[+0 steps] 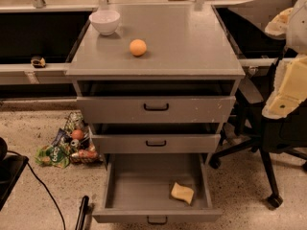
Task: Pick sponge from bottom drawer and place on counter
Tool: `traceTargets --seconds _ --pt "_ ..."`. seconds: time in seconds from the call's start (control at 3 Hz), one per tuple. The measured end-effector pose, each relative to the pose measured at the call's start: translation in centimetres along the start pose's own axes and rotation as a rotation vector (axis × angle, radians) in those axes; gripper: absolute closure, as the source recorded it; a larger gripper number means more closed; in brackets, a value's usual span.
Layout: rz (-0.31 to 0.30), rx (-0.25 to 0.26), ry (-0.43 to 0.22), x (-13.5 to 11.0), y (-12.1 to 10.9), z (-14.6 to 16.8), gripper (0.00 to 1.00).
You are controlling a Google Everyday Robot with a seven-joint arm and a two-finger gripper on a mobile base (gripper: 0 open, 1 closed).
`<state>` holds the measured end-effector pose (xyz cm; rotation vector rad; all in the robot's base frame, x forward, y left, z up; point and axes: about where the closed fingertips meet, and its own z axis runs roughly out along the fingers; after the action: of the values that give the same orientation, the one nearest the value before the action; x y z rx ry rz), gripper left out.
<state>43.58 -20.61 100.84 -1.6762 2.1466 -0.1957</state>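
The pale yellow sponge (182, 192) lies flat in the front right corner of the bottom drawer (139, 186). That drawer is pulled far out, with its black handle at the lower frame edge. The counter (192, 37) is the grey cabinet top above. It carries an orange ball (137, 47) near the middle and a white bowl (105, 21) at the back left. My right gripper is in view at the right edge.
The two upper drawers (156, 110) stand slightly open. A black office chair stands close on the right. Snack bags and cans (67, 147) lie on the floor at the left. A dark shape with a cable (9, 174) and a black rod (82, 213) sit at the bottom left.
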Motion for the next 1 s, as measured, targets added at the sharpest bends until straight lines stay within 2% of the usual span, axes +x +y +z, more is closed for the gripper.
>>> traceTargets --seconds 0.33,0.67,1.0 --pt "0.000 0.000 0.000 0.0 0.0 0.0 0.00" --pt "-0.020 -0.024 -0.060 -0.4 1.1 2.9 0.00" --pt "-0.053 -0.109 -0.207 -1.0 4.6 10.4 0.00"
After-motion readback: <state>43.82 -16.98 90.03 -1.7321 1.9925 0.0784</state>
